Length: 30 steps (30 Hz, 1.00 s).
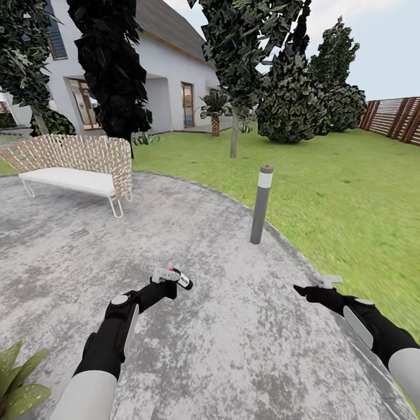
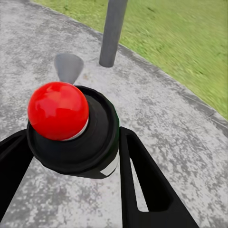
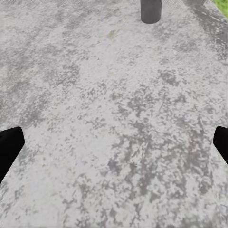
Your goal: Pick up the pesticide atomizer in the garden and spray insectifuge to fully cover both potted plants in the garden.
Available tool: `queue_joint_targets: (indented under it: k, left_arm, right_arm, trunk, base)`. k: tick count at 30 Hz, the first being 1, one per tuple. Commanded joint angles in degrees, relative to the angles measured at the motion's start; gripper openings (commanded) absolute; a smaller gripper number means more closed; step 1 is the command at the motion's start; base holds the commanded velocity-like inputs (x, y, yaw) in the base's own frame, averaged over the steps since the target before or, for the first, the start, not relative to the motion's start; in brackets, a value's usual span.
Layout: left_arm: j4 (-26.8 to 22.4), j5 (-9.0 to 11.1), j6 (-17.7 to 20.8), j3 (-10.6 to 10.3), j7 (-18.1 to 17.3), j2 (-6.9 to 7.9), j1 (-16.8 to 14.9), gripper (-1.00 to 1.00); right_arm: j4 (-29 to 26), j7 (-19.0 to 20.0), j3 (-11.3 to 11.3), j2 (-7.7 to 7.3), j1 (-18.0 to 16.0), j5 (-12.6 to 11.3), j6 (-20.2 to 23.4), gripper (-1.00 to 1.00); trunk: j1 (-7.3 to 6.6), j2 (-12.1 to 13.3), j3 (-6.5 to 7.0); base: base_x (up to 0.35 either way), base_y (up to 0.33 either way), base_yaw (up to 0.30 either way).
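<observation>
Fingers (image 2: 142,180) of the left gripper (image 1: 165,284) clamp the pesticide atomizer (image 2: 71,128), red dot close-up; right gripper (image 1: 303,290) gapes wide over the patio (image 3: 114,118).

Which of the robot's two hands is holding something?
The left gripper. Its fingers are shut on the pesticide atomizer, the dark bottle with the red dot. The right gripper is open, with nothing between its fingers.

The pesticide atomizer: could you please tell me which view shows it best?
The left wrist view: the pesticide atomizer sits close up, its red-dotted head clamped between the left tool fingers. The head view shows it small, held over the patio.
</observation>
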Motion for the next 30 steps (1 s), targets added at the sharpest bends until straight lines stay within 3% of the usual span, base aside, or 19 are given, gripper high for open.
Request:
queue_joint_targets:
  k: [1, 5, 30]
  left_arm:
    - [-0.1, -0.3, 0.4, 0.2, -0.4, -0.12, 0.0, -1.0]
    - [-0.1, -0.3, 0.4, 0.2, -0.4, -0.1, 0.0, -1.0]
    - [0.0, -0.2, 0.3, 0.2, -0.4, -0.16, 0.0, -1.0]
  right_arm:
    - [-0.1, 0.0, 0.2, -0.08, 0.0, -0.5, 0.2, 1.0]
    - [-0.1, 0.1, 0.1, -0.09, -0.1, -0.6, 0.2, 1.0]
    - [-0.1, 0.3, 0.1, -0.1, 0.0, -0.5, 0.2, 1.0]
  trunk:
    - [-0.01, 0.0, -0.06]
    - [0.87, -1.6, -0.77]
    - [1.53, -2.8, -1.31]
  base:
    - [0.003, -0.003, 0.003]
    - [0.001, -0.001, 0.001]
    - [0.0, 0.0, 0.0]
